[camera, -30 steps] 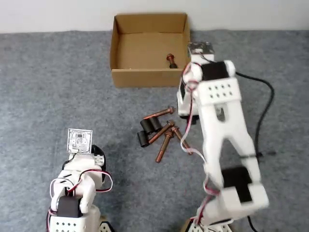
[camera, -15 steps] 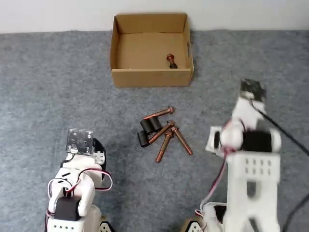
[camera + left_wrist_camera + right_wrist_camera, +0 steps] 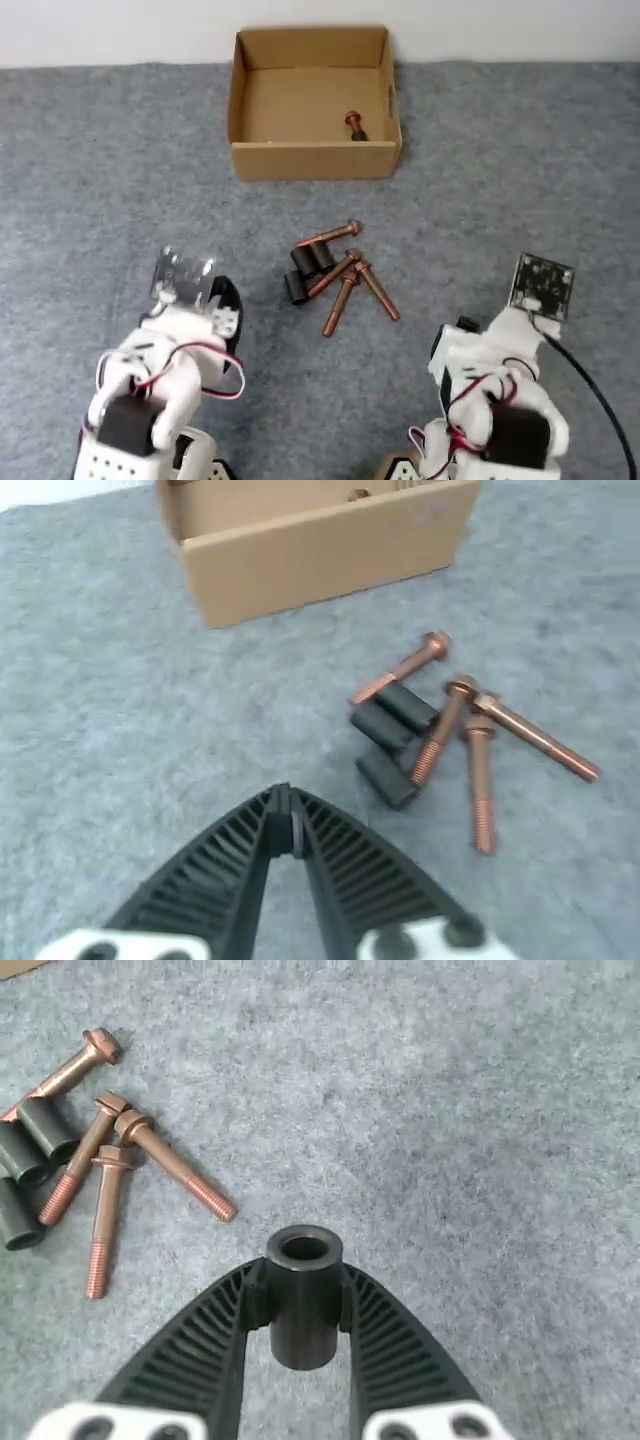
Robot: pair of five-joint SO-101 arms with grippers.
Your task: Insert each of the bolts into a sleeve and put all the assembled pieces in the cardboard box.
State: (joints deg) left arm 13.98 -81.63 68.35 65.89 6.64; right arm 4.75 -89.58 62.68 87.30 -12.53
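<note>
Several copper bolts (image 3: 345, 280) and three black sleeves (image 3: 310, 262) lie in a loose pile mid-table. The cardboard box (image 3: 240, 100) stands at the far side, with one bolt-and-sleeve piece (image 3: 354, 125) inside it. My right gripper (image 3: 303, 1305) is shut on another black sleeve (image 3: 303, 1260), held upright with its bore open upward, off to the right of the pile (image 3: 90, 1160). My left gripper (image 3: 283, 815) is shut with nothing in it, hovering on the near left of the sleeves (image 3: 385, 735) and bolts (image 3: 470, 750). Both arms (image 3: 165, 350) (image 3: 500, 380) sit at the near edge.
Grey carpet covers the table (image 3: 520, 180). A white wall runs behind the box. Open carpet lies to the left and right of the pile and between the pile and the box (image 3: 320, 550).
The right arm has drawn back from beside the box to the near right edge. The left arm has shifted slightly forward and right.
</note>
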